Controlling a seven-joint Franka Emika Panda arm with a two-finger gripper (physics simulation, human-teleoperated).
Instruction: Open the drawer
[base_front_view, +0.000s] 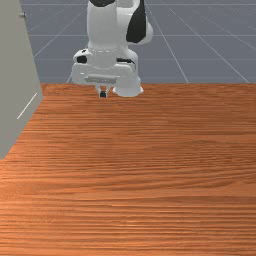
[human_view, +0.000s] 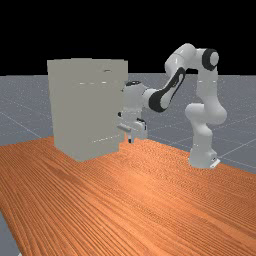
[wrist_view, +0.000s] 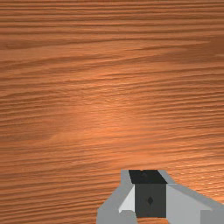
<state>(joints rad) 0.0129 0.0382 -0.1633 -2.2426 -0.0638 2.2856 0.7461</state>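
My gripper (base_front_view: 103, 94) hangs over the table's far part in the front view, its two fingertips together. In the far view, the gripper (human_view: 130, 140) is just right of the cabinet (human_view: 85, 112), low down and apart from it as far as I can tell. The wrist view has the gripper (wrist_view: 148, 177) shut, with nothing held. A grey-beige cabinet (base_front_view: 16, 75) stands at the front view's left; thin pale lines cross it, and a small knob-like part (base_front_view: 22, 15) sits near its upper edge. Which part is the drawer, I cannot tell.
The orange-brown table (base_front_view: 150, 165) stretches to the front view's right of the cabinet. Bare wood (wrist_view: 105, 96) lies beneath my hand. The arm's base (human_view: 202, 157) stands at the far view's right.
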